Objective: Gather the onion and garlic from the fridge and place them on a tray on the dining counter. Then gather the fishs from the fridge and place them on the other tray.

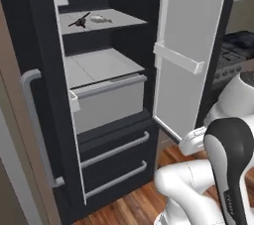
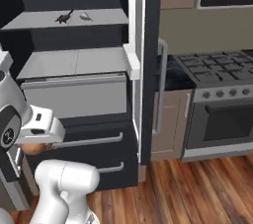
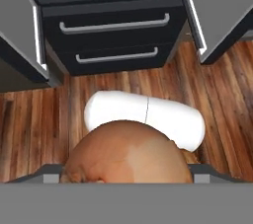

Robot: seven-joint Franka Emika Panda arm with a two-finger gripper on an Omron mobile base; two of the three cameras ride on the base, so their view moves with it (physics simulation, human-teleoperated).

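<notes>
Jaws spread wide around the onion (image 3: 129, 153) — held between them, clear of the open fridge (image 1: 106, 95), above wood floor. Risk: round, smooth load could roll out on a fast swing toward the counter. Fish (image 1: 100, 19) waiting on upper shelf.

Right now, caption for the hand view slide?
Onion held in the gripper, above wood floor, facing the fridge drawers.

Stove (image 2: 217, 77) beside wooden floor (image 2: 197, 188)
</notes>
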